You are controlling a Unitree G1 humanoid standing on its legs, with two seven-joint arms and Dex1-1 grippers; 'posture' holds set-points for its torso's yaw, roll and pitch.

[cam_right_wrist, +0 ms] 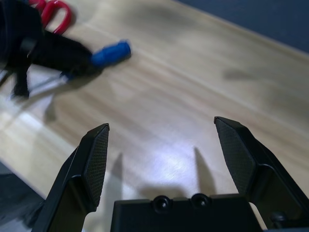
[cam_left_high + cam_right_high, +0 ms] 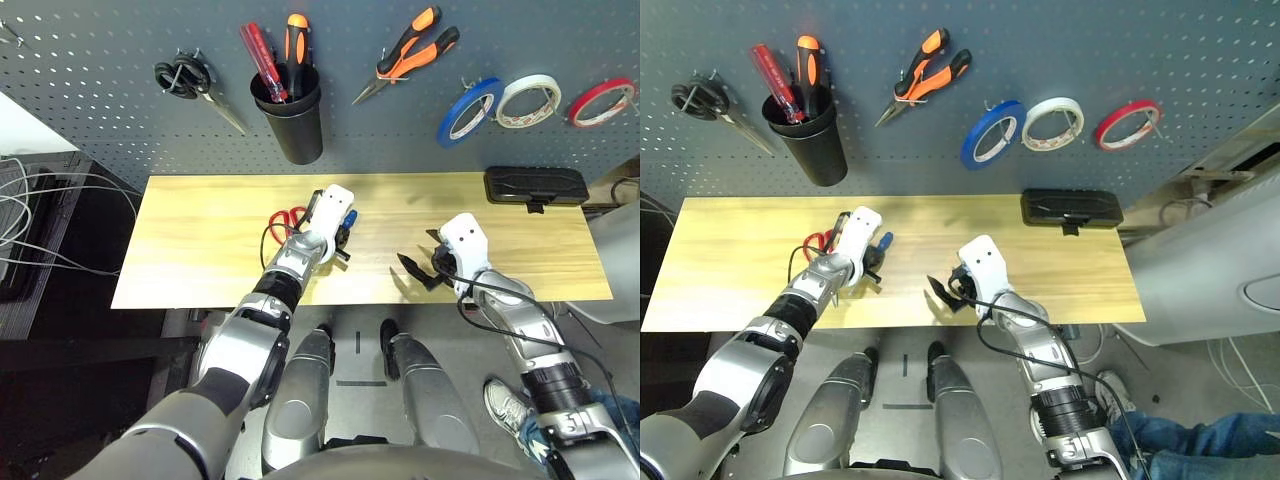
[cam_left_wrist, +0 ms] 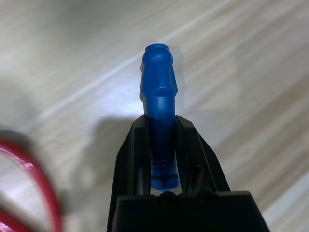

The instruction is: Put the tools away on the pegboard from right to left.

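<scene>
left eye view showed the black cup (image 2: 292,118) on the pegboard (image 2: 90,70), holding a red-handled and an orange-handled tool. the left gripper (image 3: 161,145) was closed around the blue-handled screwdriver (image 3: 159,96) over the table (image 2: 200,240), hiding its shaft. the right gripper (image 1: 161,145) stood wide open, empty. the red-handled scissors (image 2: 285,220) lay half hidden behind the left arm.

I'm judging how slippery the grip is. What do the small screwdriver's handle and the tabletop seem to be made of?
The blue screwdriver handle, clamped between the left gripper's fingers, looks like smooth opaque plastic. The tabletop looks like pale wood or wood-look laminate, with straight grain lines and a soft sheen; which one can't be told.
</scene>
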